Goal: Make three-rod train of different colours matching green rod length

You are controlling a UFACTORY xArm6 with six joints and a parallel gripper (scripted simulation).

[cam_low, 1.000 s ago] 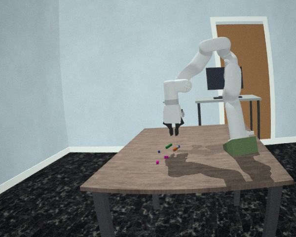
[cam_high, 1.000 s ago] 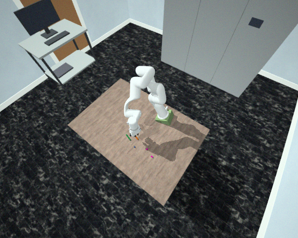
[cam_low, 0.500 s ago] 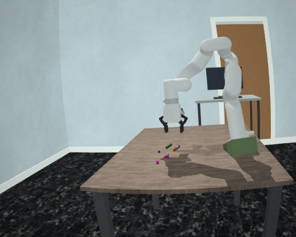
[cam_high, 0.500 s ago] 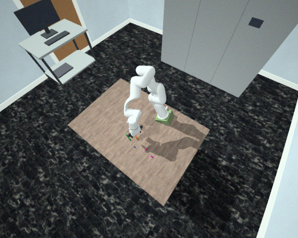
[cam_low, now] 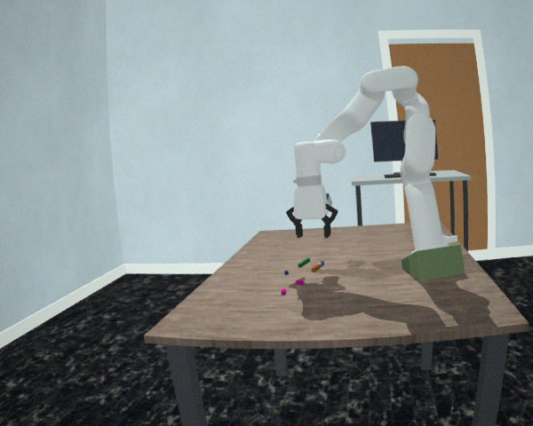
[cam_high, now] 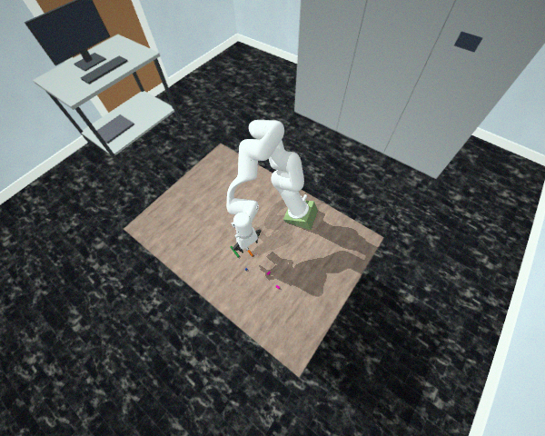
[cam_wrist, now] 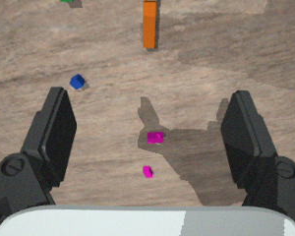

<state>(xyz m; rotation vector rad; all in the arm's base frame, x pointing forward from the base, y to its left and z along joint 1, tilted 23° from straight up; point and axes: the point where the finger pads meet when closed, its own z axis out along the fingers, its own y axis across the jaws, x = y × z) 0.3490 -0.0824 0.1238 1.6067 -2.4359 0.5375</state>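
- The gripper (cam_high: pixel 248 242) (cam_low: pixel 313 236) (cam_wrist: pixel 149 107) hangs above the wooden worktop (cam_high: pixel 183 202) (cam_low: pixel 239 316) (cam_wrist: pixel 29 59), its black fingers wide apart with nothing between them.
- In the exterior view, an orange square-section rod (cam_high: pixel 251 253) (cam_low: pixel 315 267) (cam_wrist: pixel 148 27) lies flat, with a grey rod (cam_low: pixel 320 265) and a small blue piece (cam_low: pixel 322 263) beyond it toward 2 o'clock; any gaps are too small to judge.
- The long green rod (cam_high: pixel 234 252) (cam_low: pixel 303 263) (cam_wrist: pixel 66 0) lies near the orange one, at its 9 o'clock in the top view.
- In the wrist view, a short magenta block (cam_high: pixel 268 272) (cam_low: pixel 299 282) (cam_wrist: pixel 155 138) has a blue cube (cam_high: pixel 246 269) (cam_low: pixel 286 272) (cam_wrist: pixel 77 82) at 10 o'clock and another magenta block (cam_high: pixel 278 287) (cam_low: pixel 283 292) (cam_wrist: pixel 147 171) at 6 o'clock, all apart.
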